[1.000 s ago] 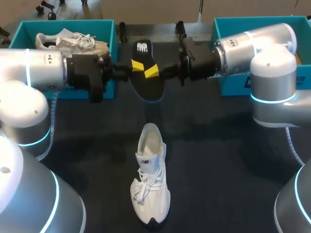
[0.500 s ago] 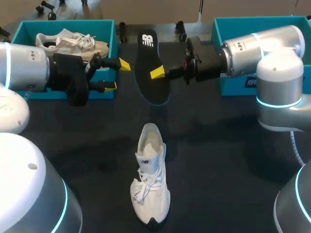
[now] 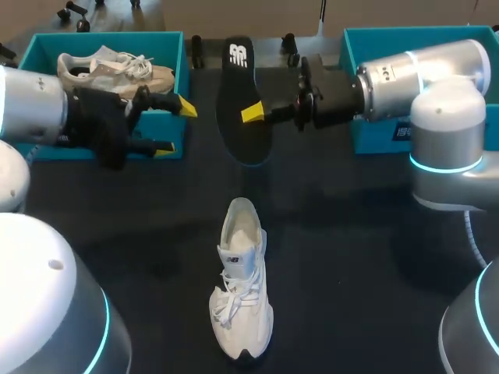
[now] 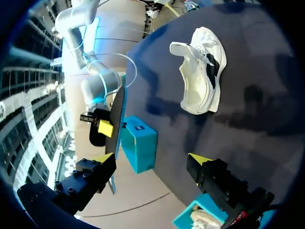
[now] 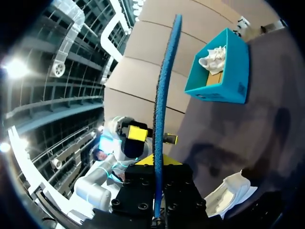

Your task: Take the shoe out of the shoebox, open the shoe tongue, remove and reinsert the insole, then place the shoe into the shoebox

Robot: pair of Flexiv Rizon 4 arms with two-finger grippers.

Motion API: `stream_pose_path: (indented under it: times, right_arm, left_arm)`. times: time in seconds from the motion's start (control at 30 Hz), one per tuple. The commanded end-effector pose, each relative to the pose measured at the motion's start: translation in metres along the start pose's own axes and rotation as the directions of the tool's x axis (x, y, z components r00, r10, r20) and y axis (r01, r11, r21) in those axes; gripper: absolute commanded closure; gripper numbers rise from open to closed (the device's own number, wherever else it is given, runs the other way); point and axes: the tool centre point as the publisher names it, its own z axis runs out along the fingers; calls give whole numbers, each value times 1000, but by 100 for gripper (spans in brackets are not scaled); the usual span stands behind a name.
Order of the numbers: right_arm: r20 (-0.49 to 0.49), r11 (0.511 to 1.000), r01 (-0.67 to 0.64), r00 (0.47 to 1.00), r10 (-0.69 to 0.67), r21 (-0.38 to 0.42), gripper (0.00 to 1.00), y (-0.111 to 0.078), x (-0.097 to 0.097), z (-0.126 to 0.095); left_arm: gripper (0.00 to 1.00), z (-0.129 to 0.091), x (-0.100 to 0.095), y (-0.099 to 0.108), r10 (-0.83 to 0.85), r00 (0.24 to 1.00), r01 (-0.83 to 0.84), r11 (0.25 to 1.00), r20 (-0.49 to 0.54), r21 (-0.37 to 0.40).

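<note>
- The white shoe stands upright on the dark table, nearest the robot. Its toe points toward the robot, its heel opening faces away, and its laces lie loose.
- Beyond the white shoe and to its left, the left gripper hangs above the table with its jaws spread wide. Nothing is between its fingers and they touch nothing. In the left wrist view the white shoe lies well ahead of the two parted yellow tips.
- Beyond the white shoe's heel, the right gripper is clamped on the black insole, gripping one long edge. The insole is held in the air, its length running away from the white shoe. In the right wrist view it rises edge-on from between the closed fingers, showing a blue underside.
- Farther than the white shoe, on the left, a teal shoebox holds a second pale shoe.
- Farther than the white shoe, on the right, another teal shoebox sits partly hidden behind the right arm.
</note>
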Motion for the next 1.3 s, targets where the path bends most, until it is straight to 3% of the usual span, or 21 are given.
stream_pose_path:
  times: [0.03, 0.2, 0.23, 0.27, 0.73, 0.77, 0.83, 0.9, 0.93, 1.0, 1.03, 1.1, 1.2, 1.23, 1.3]
  right_arm:
    - [-16, 998, 32, 999, -33, -52, 100, -10, -12, 1]
    - [2, 990, 120, 993, -120, -78, 100, -15, -20, 3]
    - [21, 987, 134, 991, -133, -88, 100, -15, -22, 5]
    - [31, 981, 156, 988, -153, -114, 100, -16, -25, 8]
    - [47, 980, 148, 989, -143, -136, 100, -17, -29, 12]
    - [64, 984, 142, 989, -136, -103, 100, -13, -29, 12]
    - [120, 987, 137, 985, -126, -83, 100, -13, -31, 11]
    - [109, 981, 170, 981, -160, -90, 100, -19, -34, 6]
    - [116, 980, 178, 979, -168, -83, 100, -22, -34, 5]
    - [142, 974, 212, 970, -199, -79, 100, -29, -35, 4]
    - [148, 972, 227, 965, -215, -67, 100, -33, -36, 4]
    - [164, 962, 265, 954, -252, -62, 100, -39, -36, 4]
    - [188, 946, 320, 934, -305, -57, 100, -48, -38, 5]
    - [211, 935, 350, 920, -330, -64, 100, -53, -40, 6]
    - [224, 927, 369, 911, -346, -67, 100, -60, -44, 9]
  left_arm:
    - [0, -31, 0, 11, -123, 983, 125, 992, -134, 4]
    - [0, -50, 16, 20, -399, 864, 435, 899, -308, 55]
    - [0, -51, 22, 22, -452, 814, 495, 869, -364, 27]
    - [0, -49, 28, 25, -508, 751, 540, 840, -421, -50]
    - [0, -49, 28, 25, -508, 751, 540, 840, -421, -50]
    - [0, -49, 28, 25, -508, 751, 540, 840, -421, -50]
    - [0, -35, 32, 17, -578, 668, 610, 786, -468, -99]
    - [0, -23, 34, 10, -660, 516, 702, 691, -547, -173]
    - [0, -22, 35, 7, -674, 489, 723, 668, -554, -175]
    - [0, -18, 38, 1, -720, 344, 784, 574, -603, -238]
    - [0, -20, 42, -4, -729, 316, 809, 541, -608, -228]
    - [0, -19, 49, -16, -773, 171, 831, 446, -612, -331]
    - [0, -23, 58, -30, -788, 30, 875, 319, -615, -365]
    - [0, -26, 65, -37, -794, -47, 892, 239, -606, -383]
    - [0, -31, 75, -49, -833, -122, 877, 164, -540, -452]
